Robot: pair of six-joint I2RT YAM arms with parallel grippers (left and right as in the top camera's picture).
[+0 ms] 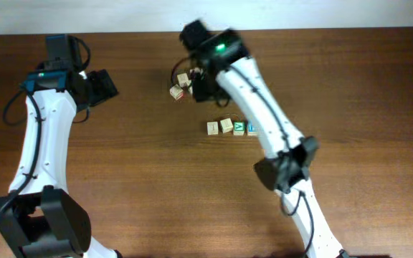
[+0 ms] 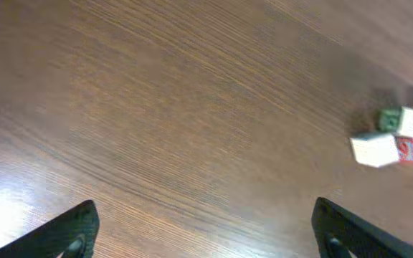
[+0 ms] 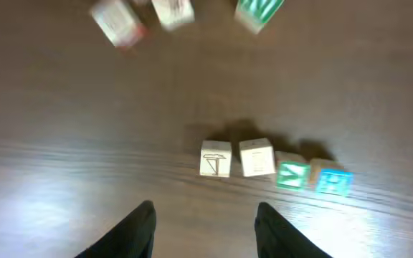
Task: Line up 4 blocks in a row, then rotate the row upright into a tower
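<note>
About 10 cubes on the bench (image 1: 364, 86), in 2 groups.

Group 1, the task set, 4 pcs: one short row about mid-bench. In the right wrist view, left to right:
- T cube (image 3: 216, 158), tan, letter up
- tan cube (image 3: 257, 157), mark too faint to read
- V cube (image 3: 292, 175), green face up
- H cube (image 3: 333, 182), blue face up

The first two sit side by side with a hairline gap. The V cube and H cube touch each other and sit slightly off the line of the tan pair, so the row is not quite straight. In the overhead view the H cube is partly under the right arm (image 1: 264, 107).

Group 2, about 6 pcs: a loose cluster nearer the far edge, well apart from the row. It holds 1 green cube (image 3: 258, 13) and several pale cubes (image 3: 117, 21), at least one with red marks. They are blurred and the letters are unreadable.

Right claw (image 3: 205, 211): fingers spread, nothing between them. It is over bare wood on the cluster side of the row, and the two tan ones sit just beyond the gap. It touches no cube.

Left claw (image 2: 203, 215): fingers spread wide and empty. It is over bare wood toward the left edge, well apart from both groups. Only the cluster shows in its view, at the right margin.
</note>
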